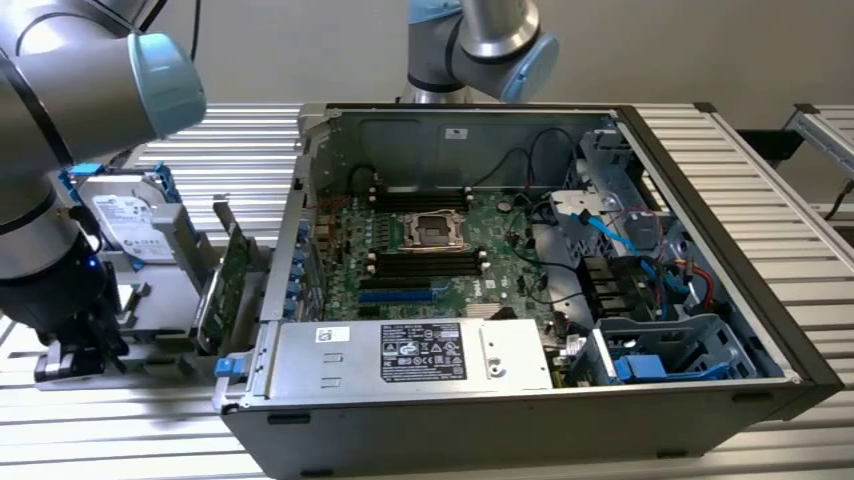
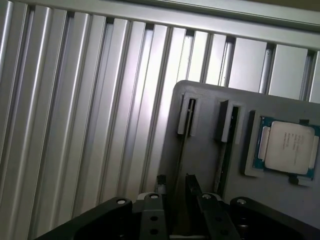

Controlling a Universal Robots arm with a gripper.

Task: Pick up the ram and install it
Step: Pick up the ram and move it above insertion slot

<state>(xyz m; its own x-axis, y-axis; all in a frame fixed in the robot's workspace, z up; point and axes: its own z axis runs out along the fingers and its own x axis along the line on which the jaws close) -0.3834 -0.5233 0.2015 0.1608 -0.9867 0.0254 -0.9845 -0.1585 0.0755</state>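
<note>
Ram (image 2: 183, 150) is seen edge-on in the wrist view as a thin dark line, stood upright in a narrow slot of a grey holder (image 2: 210, 165). It runs down from the slot into the gap between the two fingers (image 2: 161, 184) of the gripper (image 2: 176, 181). The fingers are held apart, one on each side of the stick, and a sliver of space is seen on both sides; no clamping on it is visible.

Just beyond one finger, a second slot (image 2: 227, 127) of the same kind is cut into the holder; what it contains cannot be told. Further out on that side, a processor (image 2: 287, 147) with a silver lid is seated flat in a recess.

On the other side of the fingers, the ribbed aluminium table (image 2: 75, 125) is seen bare.

In the exterior view the gripper (image 1: 80, 350) is lowered onto the holder (image 1: 160, 330) at the exterior view's left. A green expansion card (image 1: 234, 285) is stood upright near it, with a hard drive (image 1: 127, 225) behind. Well apart from the fingers, toward the exterior view's right, an opened computer case (image 1: 534, 440) is laid on its side, its motherboard (image 1: 461, 235) and black memory slots (image 1: 424, 262) exposed.
</note>
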